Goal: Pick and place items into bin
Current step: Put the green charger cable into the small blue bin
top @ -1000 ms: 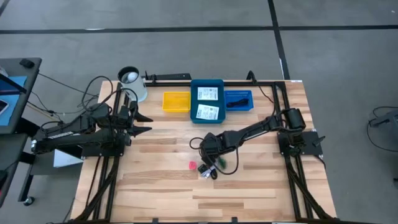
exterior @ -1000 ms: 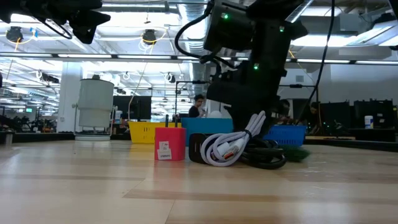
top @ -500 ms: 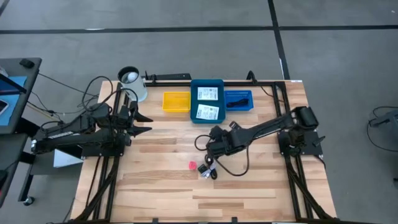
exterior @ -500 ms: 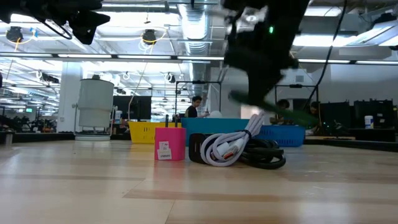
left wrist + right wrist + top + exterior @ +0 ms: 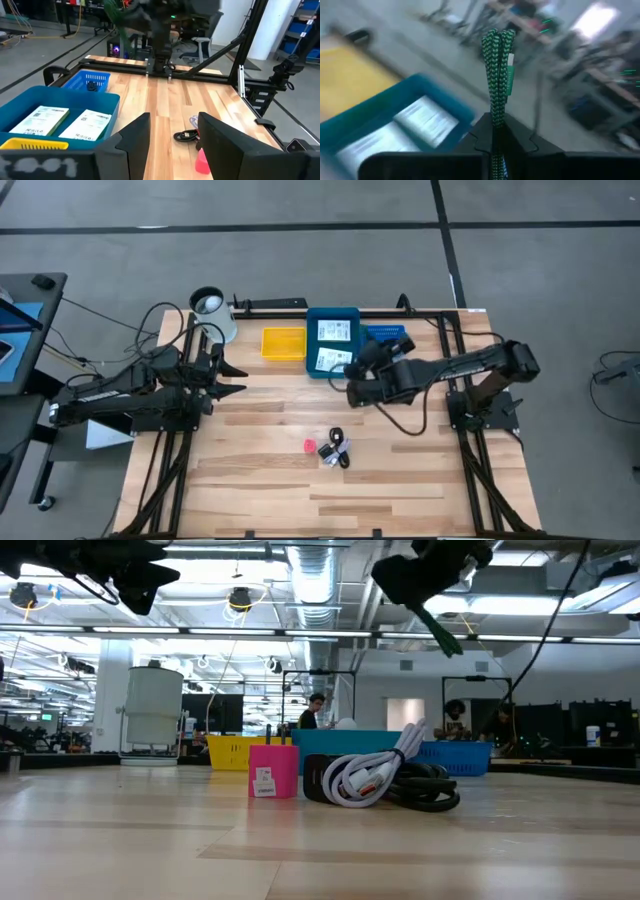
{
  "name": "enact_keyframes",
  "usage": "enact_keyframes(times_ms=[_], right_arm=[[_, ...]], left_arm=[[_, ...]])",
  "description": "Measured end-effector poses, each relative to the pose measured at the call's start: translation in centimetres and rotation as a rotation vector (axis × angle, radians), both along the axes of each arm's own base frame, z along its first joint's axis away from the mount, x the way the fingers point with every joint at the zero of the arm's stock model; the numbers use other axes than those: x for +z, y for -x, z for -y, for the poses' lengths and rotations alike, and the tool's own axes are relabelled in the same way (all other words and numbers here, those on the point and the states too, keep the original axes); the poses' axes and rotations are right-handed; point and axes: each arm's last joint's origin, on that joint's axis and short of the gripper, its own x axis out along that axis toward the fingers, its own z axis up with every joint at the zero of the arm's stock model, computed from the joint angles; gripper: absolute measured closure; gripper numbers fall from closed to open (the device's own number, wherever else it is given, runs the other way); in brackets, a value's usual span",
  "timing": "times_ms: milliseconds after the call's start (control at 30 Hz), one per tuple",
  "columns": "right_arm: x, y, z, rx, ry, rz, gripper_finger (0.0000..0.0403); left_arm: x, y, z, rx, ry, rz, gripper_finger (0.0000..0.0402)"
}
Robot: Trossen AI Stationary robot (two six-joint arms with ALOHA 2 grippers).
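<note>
Currently left gripper (image 5: pixel 228 378) waits open at frame left, pink cube (image 5: pixel 309 447) and cable bundle (image 5: pixel 335 452) sit lower centre, and right gripper (image 5: pixel 356 367), clamped on a green braided cord (image 5: pixel 497 75), hangs by the teal bin (image 5: pixel 311 370); next: centre over bin, release.

Card (image 5: pixel 422 119) print blurred, unreadable.

Right gripper (image 5: pixel 496 134) with fingers closed on a folded green braided cord (image 5: pixel 497 75), held above the teal bin (image 5: pixel 427 85), in which two white printed cards (image 5: pixel 402 127) lie, a yellow bin (image 5: pixel 350 75) beside it.
</note>
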Motion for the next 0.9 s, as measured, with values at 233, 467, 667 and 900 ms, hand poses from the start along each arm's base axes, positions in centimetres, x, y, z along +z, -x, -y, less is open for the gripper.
enact_keyframes(times_ms=[233,467,667,900], right_arm=[[-1.6,0.4,4.0,-0.169,0.111,0.003,0.0390],[-5.0,1.8,7.1,-0.280,0.086,-0.020,0.0382],[-6.7,2.4,8.9,-0.351,0.090,0.009,0.0394],[-7.6,2.9,10.8,-0.422,0.093,0.058,0.0380]], left_arm=[[0.0,0.0,0.0,0.002,0.027,-0.001,0.0247],[-0.1,0.0,0.0,0.000,0.028,-0.006,0.0247],[-0.1,0.0,0.0,0.000,0.028,-0.006,0.0247],[-0.1,0.0,0.0,0.000,0.028,-0.006,0.0247]])
